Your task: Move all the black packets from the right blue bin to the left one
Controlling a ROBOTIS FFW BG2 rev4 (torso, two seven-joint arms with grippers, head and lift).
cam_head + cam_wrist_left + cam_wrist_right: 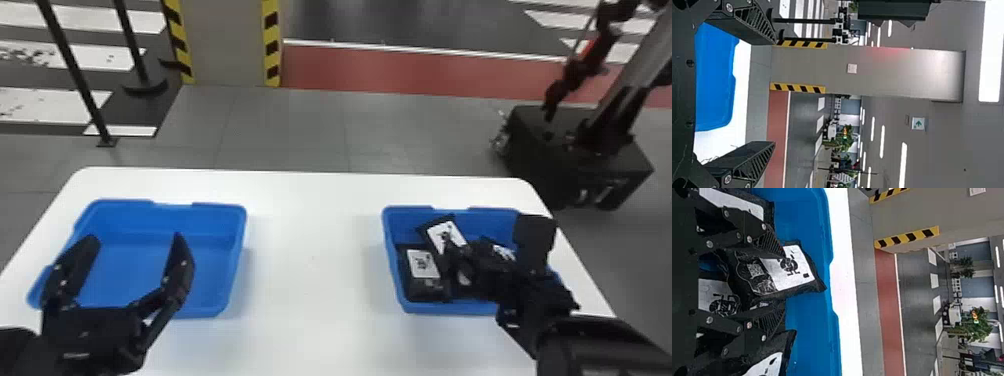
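Observation:
In the head view my left gripper (135, 239) stands open over the left blue bin (165, 220), which holds no packets; in the left wrist view the gripper (775, 93) is spread wide beside that bin (715, 78). My right gripper (454, 261) is down in the right blue bin (391, 222) among black packets with white labels, one tilted (442, 235), one flat at the left (422, 267). In the right wrist view the right gripper (784, 280) is partly open, its two fingers on either side of a packet (797, 272); more packets (766, 366) lie around it.
Both bins rest on a white table (310, 260), with a wide stretch of tabletop between them. The right forearm (590, 340) crosses the table's right side. Beyond the table stand black posts (75, 70) and a dark wheeled base (575, 160).

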